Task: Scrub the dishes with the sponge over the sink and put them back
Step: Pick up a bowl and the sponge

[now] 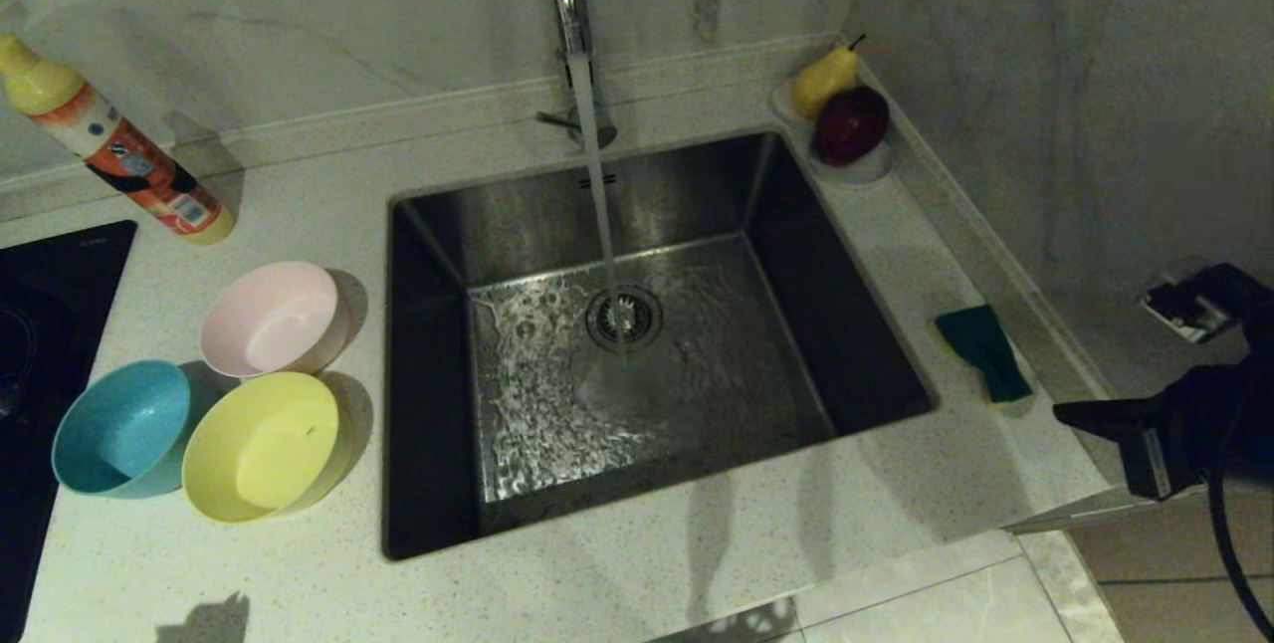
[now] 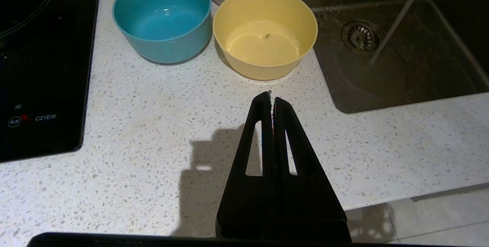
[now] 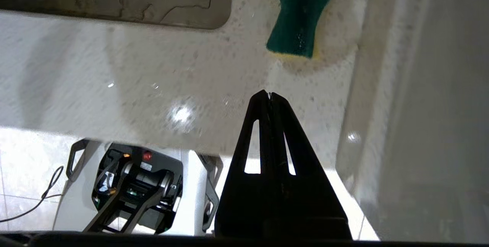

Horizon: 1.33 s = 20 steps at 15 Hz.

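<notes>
My right hand (image 3: 270,95), clenched empty, hangs lower right off the desk (image 1: 697,543) edge; the sponge (image 1: 983,352) lies beside the sink (image 1: 438,225) rim.

The sink (image 1: 657,344) is set in the middle of the surface (image 1: 299,573). Three bowls (image 1: 264,444) are grouped to its left, with a bottle (image 1: 114,145) standing behind them. The sponge (image 1: 983,352) is placed on the surface right of the sink, and a fruit dish (image 1: 856,165) is kept at the sink's back right corner.
</notes>
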Available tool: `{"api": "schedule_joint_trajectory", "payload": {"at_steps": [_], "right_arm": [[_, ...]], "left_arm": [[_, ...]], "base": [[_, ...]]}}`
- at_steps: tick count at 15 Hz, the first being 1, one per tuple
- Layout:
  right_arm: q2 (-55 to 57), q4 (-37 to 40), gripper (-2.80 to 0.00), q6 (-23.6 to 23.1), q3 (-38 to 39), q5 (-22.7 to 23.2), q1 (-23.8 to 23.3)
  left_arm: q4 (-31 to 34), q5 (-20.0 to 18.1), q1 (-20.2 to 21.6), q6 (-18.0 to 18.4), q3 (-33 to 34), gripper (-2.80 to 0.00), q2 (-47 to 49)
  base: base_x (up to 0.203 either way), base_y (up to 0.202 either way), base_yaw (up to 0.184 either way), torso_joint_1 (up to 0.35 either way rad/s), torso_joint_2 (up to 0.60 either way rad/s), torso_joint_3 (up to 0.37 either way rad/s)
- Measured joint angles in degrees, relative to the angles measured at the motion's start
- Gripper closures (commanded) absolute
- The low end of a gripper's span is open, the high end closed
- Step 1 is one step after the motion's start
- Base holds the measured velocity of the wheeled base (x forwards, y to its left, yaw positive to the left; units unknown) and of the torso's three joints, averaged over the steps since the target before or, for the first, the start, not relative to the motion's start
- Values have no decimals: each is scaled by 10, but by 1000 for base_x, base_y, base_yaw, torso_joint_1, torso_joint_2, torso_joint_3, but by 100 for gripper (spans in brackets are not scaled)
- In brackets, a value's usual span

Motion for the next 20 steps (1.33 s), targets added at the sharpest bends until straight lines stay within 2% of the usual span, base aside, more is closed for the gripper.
{"api": "schedule_joint_trajectory", "payload": {"at_steps": [1,2,7,12,20], "right_arm": [[15,-10,0,1,1,0,0],[26,-13,-280,2,1,-3,0],[53,-25,-280,0,-1,-10,0],[103,-122,-280,-1,0,-12,-7],[152,-146,-280,-21,-41,-10,-16]], "left_arm": [[0,0,0,0,0,0,0],[0,0,0,0,0,0,0],[0,0,0,0,0,0,0],[0,0,0,0,0,0,0],[0,0,0,0,0,0,1]], "base": [[0,0,0,0,0,0],[0,0,0,0,0,0],[0,0,0,0,0,0],[0,0,0,0,0,0],[0,0,0,0,0,0]]}}
